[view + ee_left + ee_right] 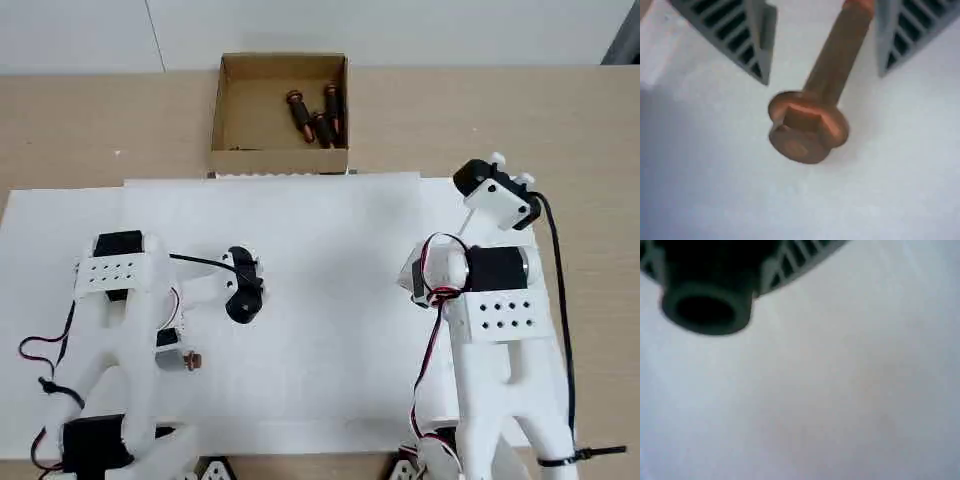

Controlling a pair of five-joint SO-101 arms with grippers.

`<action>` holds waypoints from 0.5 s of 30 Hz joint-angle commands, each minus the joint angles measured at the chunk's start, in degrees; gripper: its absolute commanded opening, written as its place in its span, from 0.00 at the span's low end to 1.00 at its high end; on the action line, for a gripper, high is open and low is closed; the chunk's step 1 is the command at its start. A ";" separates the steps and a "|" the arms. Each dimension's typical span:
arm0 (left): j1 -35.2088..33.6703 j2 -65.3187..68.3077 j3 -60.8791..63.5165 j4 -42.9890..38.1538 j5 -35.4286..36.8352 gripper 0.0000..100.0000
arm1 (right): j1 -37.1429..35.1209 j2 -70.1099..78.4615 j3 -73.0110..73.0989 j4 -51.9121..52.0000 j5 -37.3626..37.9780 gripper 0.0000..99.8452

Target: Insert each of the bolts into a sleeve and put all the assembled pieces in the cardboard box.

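The left claw (824, 72) is spread, one finger on each side of a copper bolt (807, 125). The bolt lies on the white sheet (330, 230) that covers the table (80, 120). Its flanged hex head points away from the claw and its shank runs up between the fingers. A gap shows on the one side and the shank is close to the finger on the other, so the bolt looks bracketed, not pinched. In the high view this bolt sits low on the left part of the sheet, just beside the left arm.

The right claw (715, 275) appears pressed onto a black sleeve (705, 307), whose open bore faces the wrist camera above bare sheet. The two arms are well apart.

The cardboard box (280, 158) stands on the table beyond the far edge of the sheet. Several assembled pieces (318, 112) lie in its right half.

The step in hand looks like the pick-up of another bolt for mating with the sleeve. The next move calls for the left claw to pinch the shank squarely, leaving enough of it free. Both arms must then meet over the middle of the sheet, with the shank lined up on the bore. A tilted grip could jam the bolt at the sleeve's mouth.
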 commanded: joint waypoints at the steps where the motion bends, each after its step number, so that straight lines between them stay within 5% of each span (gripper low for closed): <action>1: -0.18 0.00 0.84 -0.88 -29.45 0.14 | 0.22 -1.71 -0.62 -0.22 0.09 0.00; 15: 0.09 -0.09 5.67 -6.51 -29.45 0.00 | 0.22 -1.71 -0.62 -0.31 0.09 0.00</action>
